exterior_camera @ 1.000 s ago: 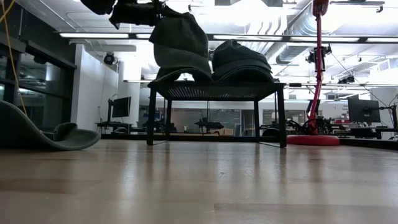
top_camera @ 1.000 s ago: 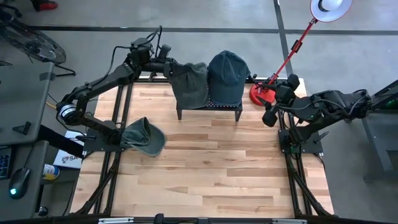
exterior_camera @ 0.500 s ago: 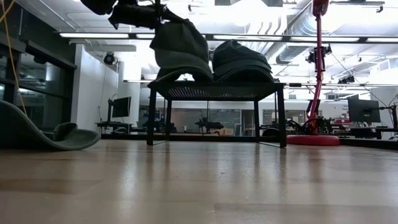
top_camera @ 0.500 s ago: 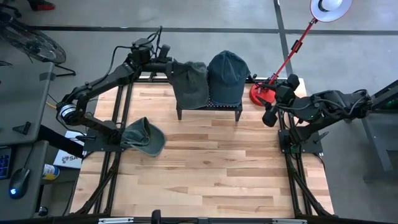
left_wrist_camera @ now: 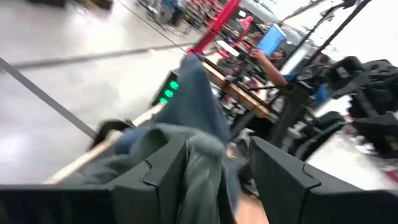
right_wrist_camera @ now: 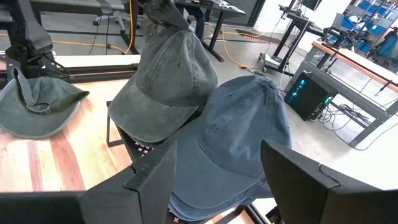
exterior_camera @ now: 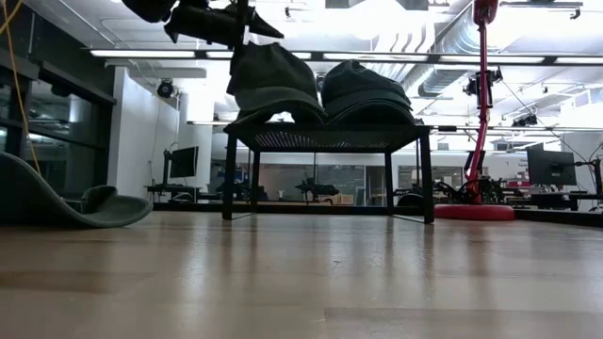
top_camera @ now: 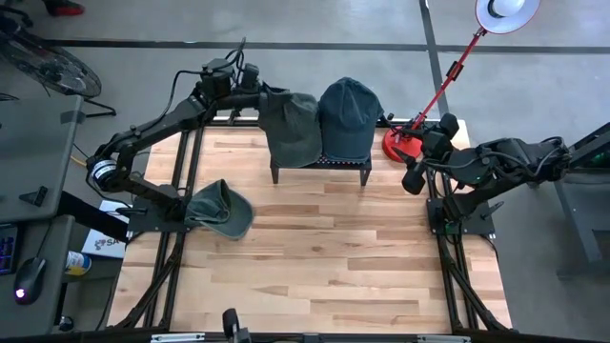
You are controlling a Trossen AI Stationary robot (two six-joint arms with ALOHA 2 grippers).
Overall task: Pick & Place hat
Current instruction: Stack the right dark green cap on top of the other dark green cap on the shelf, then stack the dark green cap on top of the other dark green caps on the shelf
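A grey-green hat [top_camera: 291, 129] sits on the left half of a black rack [top_camera: 319, 170] at the table's far edge, beside a blue hat [top_camera: 348, 116]. It leans on the blue hat's side [right_wrist_camera: 168, 81]. My left gripper [top_camera: 259, 93] stands level at the green hat's back edge, fingers apart [exterior_camera: 259, 24]. A second green hat [top_camera: 221, 208] lies upturned on the table near the left edge. My right gripper [top_camera: 412, 179] hovers open at the far right, with nothing between its fingers [right_wrist_camera: 217, 152]. My left gripper comes level from the table's far left, its open fingers on either side of the green hat's back edge [left_wrist_camera: 196, 140]. The cloth lies against the inner side of one finger [left_wrist_camera: 171, 165]. The hat sits on the rack, and its back still rises in a peak [right_wrist_camera: 177, 28] toward the fingers.
A red lamp base [top_camera: 404, 145] with a slanting red pole stands just right of the rack, close to my right arm. In front of the rack the wooden table top [top_camera: 324, 248] is bare. People and desks show in the room beyond.
My left gripper has opened and rolled a little while staying in place. The green hat, held up by its back edge before, has sunk lower onto the rack beside the blue hat.
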